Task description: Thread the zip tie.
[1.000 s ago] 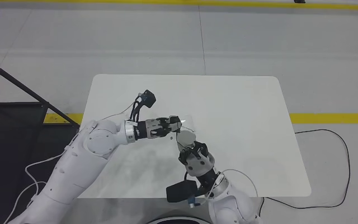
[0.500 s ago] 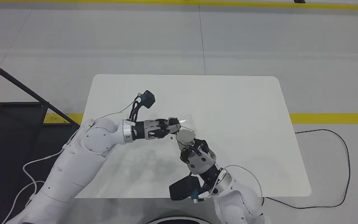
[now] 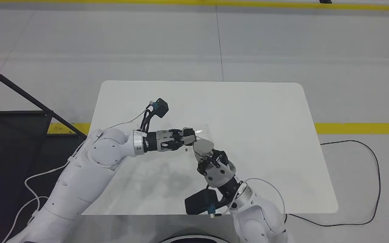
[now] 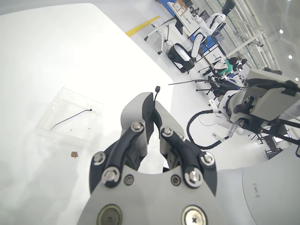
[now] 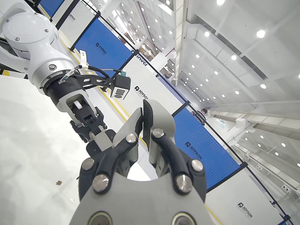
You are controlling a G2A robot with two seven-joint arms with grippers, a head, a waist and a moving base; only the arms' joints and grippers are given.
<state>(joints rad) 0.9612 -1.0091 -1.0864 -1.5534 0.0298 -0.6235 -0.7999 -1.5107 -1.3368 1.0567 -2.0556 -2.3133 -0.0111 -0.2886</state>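
My left gripper (image 4: 153,101) is shut on a black zip tie, whose square head (image 4: 157,88) sticks up just past the fingertips. A thin black tail (image 4: 187,82) runs from the right gripper's side and its tip ends a short gap from that head. My right gripper (image 5: 143,112) is shut, with the strap hidden between its pads. In the top view the left gripper (image 3: 189,136) and right gripper (image 3: 202,147) meet above the table's middle, nearly touching.
A clear flat tray (image 4: 77,129) lies on the white table (image 3: 261,109) under the grippers, with a second black zip tie (image 4: 70,118) in it. A small brown speck (image 4: 74,155) lies beside the tray.
The right arm has shifted slightly, bringing its gripper a little closer to the left gripper. The left arm has shifted slightly too.
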